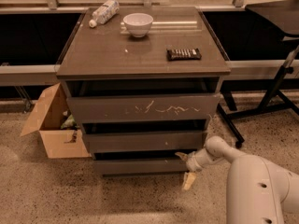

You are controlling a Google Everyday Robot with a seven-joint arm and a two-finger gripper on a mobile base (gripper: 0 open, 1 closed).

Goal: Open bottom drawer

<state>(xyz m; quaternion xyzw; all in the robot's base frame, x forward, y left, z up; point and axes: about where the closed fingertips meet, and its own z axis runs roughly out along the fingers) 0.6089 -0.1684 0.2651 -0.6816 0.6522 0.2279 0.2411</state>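
Plain dark grey-brown on the bottom drawer [140, 165], low centre. Whitish scratches on the top drawer front [142, 108]. White bowl [138, 24]; tan cardboard box [46, 125], left. Off-white gripper [185, 168], cream-tipped, fingers apart, right of lower centre.

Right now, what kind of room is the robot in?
Probably an office or lab test area: a drawer cabinet on speckled floor, an open cardboard box beside it, a black stand nearby. The gripper is low, at the right end of the bottom drawer.
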